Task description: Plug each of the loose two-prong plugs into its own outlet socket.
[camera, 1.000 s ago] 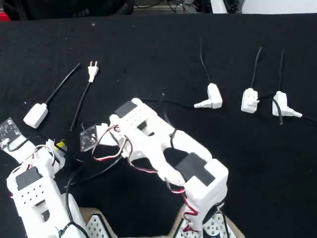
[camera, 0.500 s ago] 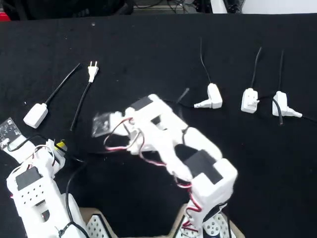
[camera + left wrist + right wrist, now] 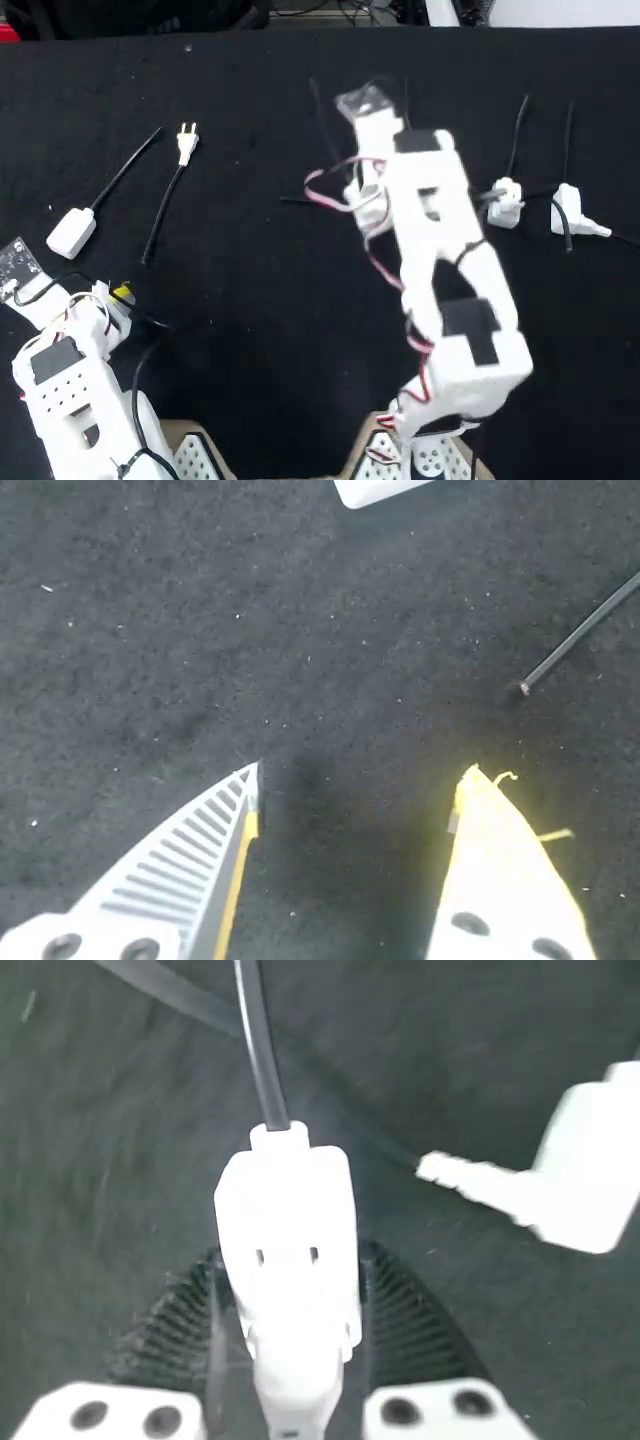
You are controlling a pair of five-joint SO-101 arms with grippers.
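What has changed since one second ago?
The right gripper, shut on a white socket, swung from the table's near left to its far right, beside a white plug; the socket's cable followed. The left gripper, loose plug and other socket stayed.

I can read no text, no number or label on the white outlet socket [image 3: 288, 1260], none on the two-prong plug [image 3: 187, 143], none on the black table [image 3: 250, 80]

Black table [image 3: 260, 300] with plugs [image 3: 186, 143], sockets [image 3: 71, 231]
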